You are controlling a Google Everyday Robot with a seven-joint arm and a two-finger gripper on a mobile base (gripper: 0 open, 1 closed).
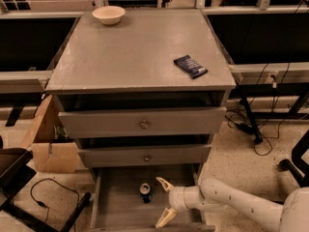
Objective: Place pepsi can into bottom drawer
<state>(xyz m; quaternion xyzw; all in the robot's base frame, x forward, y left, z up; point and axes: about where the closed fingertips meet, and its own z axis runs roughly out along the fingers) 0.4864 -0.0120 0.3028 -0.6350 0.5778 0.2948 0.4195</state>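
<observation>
We see the pepsi can (146, 191) standing in the bottom drawer (116, 209), just beside our gripper (164, 201), fingers spread wide.

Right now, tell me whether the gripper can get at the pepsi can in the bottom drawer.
Probably yes: the gripper sits open inside the bottom drawer, right beside the upright pepsi can, with nothing between them.

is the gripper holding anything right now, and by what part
Nothing is held. The gripper is open in the bottom drawer, its fingers spread just right of the can, which stands upright on the drawer floor outside their grasp.
</observation>
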